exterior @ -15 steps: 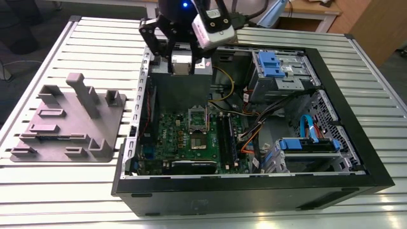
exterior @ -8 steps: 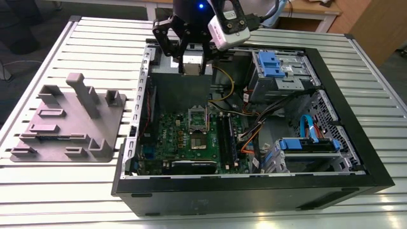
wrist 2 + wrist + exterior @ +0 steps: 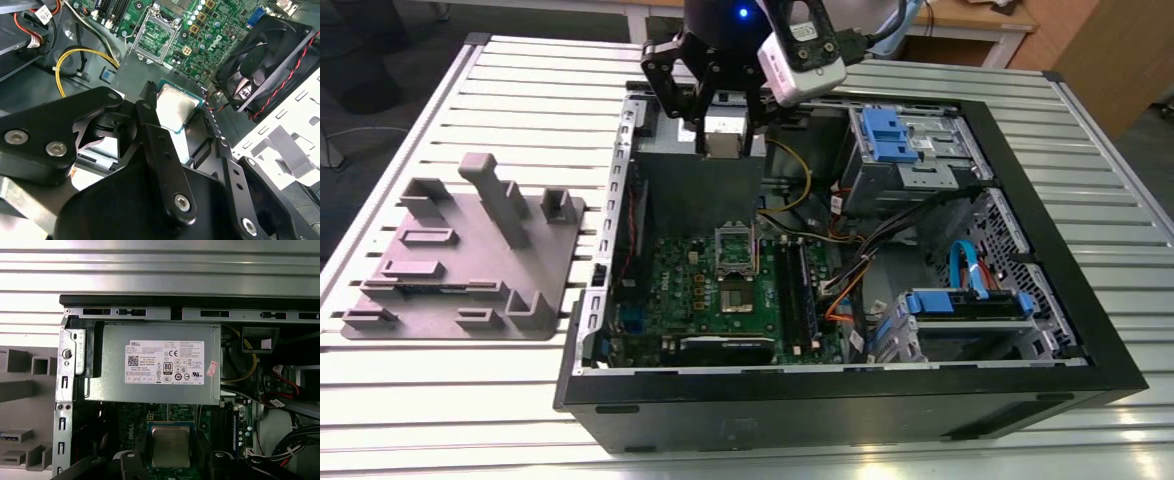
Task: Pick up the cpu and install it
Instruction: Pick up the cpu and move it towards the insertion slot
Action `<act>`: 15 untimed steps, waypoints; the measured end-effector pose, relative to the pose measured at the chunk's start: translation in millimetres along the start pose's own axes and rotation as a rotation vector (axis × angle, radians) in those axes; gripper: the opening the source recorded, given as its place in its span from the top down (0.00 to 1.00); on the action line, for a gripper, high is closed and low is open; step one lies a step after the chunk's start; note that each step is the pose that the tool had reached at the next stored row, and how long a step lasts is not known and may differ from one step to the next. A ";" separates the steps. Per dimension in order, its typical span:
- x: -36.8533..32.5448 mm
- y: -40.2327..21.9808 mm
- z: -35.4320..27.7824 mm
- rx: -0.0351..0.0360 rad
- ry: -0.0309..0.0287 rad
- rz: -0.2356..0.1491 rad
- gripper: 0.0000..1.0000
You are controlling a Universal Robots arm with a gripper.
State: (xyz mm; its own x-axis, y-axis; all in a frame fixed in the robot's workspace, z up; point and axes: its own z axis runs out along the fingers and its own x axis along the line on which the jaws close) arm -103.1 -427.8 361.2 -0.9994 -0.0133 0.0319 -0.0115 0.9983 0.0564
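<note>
My gripper (image 3: 724,128) hangs over the far end of the open computer case, shut on the cpu (image 3: 724,141), a small flat square chip with a silvery top. In both wrist views the cpu (image 3: 176,106) (image 3: 171,445) sits level between the black fingers (image 3: 148,125) (image 3: 202,452). The green motherboard (image 3: 687,285) lies on the case floor. Its socket (image 3: 736,252) (image 3: 153,36) stands open with the metal frame raised, nearer the camera than the gripper in the exterior view. The cpu is well above the board and apart from the socket.
A grey power supply (image 3: 150,365) sits under the gripper. A black fan (image 3: 270,60), yellow and orange cables (image 3: 794,180) and blue drive cages (image 3: 894,135) crowd the case. A grey moulded fixture plate (image 3: 467,250) lies on the slatted table at the exterior view's left.
</note>
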 end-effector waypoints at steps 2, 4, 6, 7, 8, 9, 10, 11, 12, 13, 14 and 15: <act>0.0 -0.1 0.0 0.0000 0.0000 0.000 0.53; -0.1 -0.8 0.1 0.0000 0.0000 0.000 0.53; 0.0 -2.1 0.3 0.0000 0.0001 0.000 0.53; 0.0 -3.0 0.5 0.0000 0.0000 0.000 0.53; 0.0 -4.1 0.7 0.0000 0.0000 0.000 0.53; 0.0 -5.2 1.1 0.0000 0.0000 0.000 0.53; 0.0 -6.4 1.5 0.0000 0.0000 0.000 0.53; 0.0 -7.9 2.0 -0.0001 0.0000 0.000 0.53; 0.0 -9.6 2.7 -0.0001 0.0000 0.000 0.53; 0.0 -11.3 3.4 0.0000 0.0000 0.000 0.53; 0.0 -13.0 4.0 0.0001 0.0001 0.000 0.53; 0.0 -14.9 4.9 0.0001 0.0001 0.000 0.53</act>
State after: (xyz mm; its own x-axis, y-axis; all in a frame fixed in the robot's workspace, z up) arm -103.1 -442.4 355.4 -0.9994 -0.0133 0.0320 -0.0115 0.9983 0.0563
